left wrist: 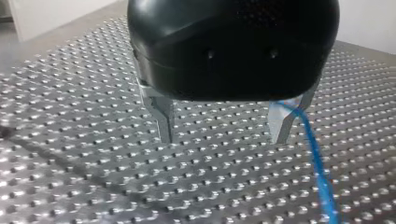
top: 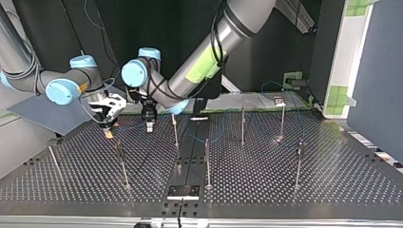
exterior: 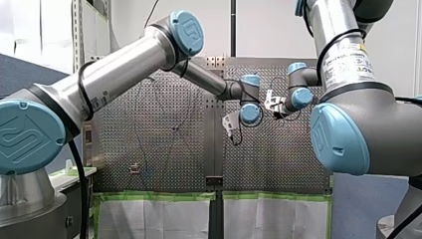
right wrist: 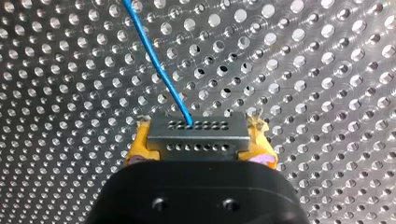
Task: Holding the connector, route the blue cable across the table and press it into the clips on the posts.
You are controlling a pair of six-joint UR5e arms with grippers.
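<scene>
Closest to the lens in the right wrist view, my right fingers (right wrist: pixel 140 150), faced with yellow pads, are clenched on the grey metal connector block (right wrist: pixel 197 132) with its two rows of small holes, over the perforated metal counter (right wrist: pixel 327 70). From the block's upper row the thin blue cable (right wrist: pixel 159 65) runs away across the counter. My left fingers (left wrist: pixel 162 116), bare metal under a black housing, stand released and apart, grasping nothing; the cable passes touching or just beside one of them, I cannot tell which. Seen in the top view, both sets sit near each other at the far left, with slim upright metal posts (top: pixel 207 161) standing to their right and nearer.
</scene>
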